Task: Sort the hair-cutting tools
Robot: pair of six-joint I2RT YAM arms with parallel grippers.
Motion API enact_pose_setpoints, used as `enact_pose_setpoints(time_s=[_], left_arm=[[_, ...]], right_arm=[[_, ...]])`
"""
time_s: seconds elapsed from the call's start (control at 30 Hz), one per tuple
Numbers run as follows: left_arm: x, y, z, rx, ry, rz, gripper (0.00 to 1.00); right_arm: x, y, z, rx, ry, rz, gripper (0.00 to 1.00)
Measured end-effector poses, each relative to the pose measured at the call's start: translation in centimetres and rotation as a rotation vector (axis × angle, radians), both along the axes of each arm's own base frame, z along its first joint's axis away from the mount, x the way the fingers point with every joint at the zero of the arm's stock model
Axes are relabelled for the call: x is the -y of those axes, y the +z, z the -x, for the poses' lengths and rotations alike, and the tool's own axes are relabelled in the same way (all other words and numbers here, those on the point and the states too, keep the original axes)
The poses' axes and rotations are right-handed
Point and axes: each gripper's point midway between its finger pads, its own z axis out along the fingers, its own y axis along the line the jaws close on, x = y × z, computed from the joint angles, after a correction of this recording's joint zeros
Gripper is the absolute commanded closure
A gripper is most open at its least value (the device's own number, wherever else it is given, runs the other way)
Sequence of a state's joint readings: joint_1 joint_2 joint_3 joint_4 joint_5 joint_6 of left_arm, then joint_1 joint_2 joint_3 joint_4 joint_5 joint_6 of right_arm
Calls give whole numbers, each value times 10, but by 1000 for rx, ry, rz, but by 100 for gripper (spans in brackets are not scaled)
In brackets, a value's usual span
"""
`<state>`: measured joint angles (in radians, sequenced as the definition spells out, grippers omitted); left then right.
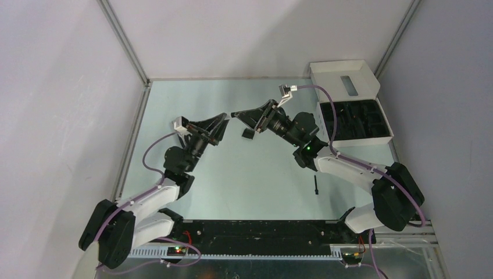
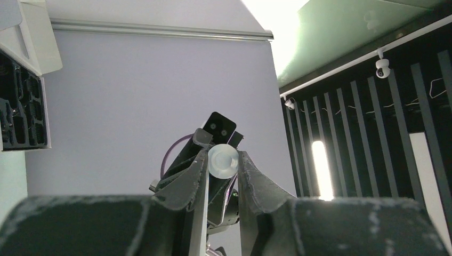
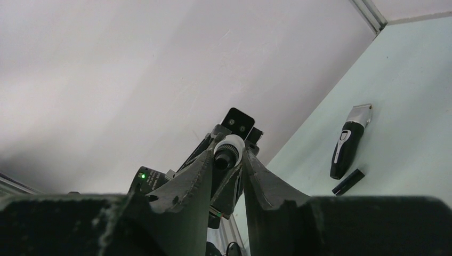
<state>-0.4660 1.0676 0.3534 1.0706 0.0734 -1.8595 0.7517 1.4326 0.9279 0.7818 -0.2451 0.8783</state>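
Grey walls (image 1: 244,35) close in a pale green table (image 1: 261,174), and above its middle my two arms meet nearly tip to tip. My left gripper (image 2: 223,154) is clamped on a small round piece (image 2: 223,161), which shows a whitish, translucent face in the left wrist view, both fingers pressed to its sides. My right gripper (image 3: 228,154) comes at the same spot from the other side. In its own view the fingers sit close on either side of a white ring with a dark ribbed core, but I cannot tell whether they are actually pressing on it. Just below the right gripper in the overhead view, a small black piece (image 1: 247,134) lies on the table. Farther out, the right wrist view shows the silver-grey and black hair clipper (image 3: 349,141) lying flat on the table, blade end away from the camera, with a small black block (image 3: 347,182) just beside its near end. I cannot pick the clipper out from overhead, nor say whether that block is the same black piece. A thin stick brush (image 1: 314,185) lies alone nearer the arm bases, well apart from the rest. At the far right stands the white box (image 1: 356,141), lid open, its black tray (image 1: 354,119) divided into compartments whose contents I cannot make out.
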Motion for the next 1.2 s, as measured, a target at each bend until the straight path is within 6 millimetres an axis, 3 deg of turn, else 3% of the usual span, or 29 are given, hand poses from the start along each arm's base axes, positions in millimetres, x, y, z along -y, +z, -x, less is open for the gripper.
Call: enact_pose_setpoints(time_s=[0.33, 0.7, 0.97, 1.1, 1.2], left_arm=[[4, -3, -1, -10, -1, 3, 92], [8, -5, 1, -4, 2, -23, 29], [3, -23, 5, -1, 54, -196, 15], [-5, -40, 3, -5, 113, -410, 9], [-15, -38, 2, 22, 177, -615, 6]], right_arm=[[1, -2, -3, 7, -11, 13, 100], [16, -7, -6, -7, -33, 79, 100], [64, -21, -21, -75, -130, 207, 100], [96, -37, -29, -136, -196, 327, 100], [124, -47, -37, -188, -252, 438, 100]])
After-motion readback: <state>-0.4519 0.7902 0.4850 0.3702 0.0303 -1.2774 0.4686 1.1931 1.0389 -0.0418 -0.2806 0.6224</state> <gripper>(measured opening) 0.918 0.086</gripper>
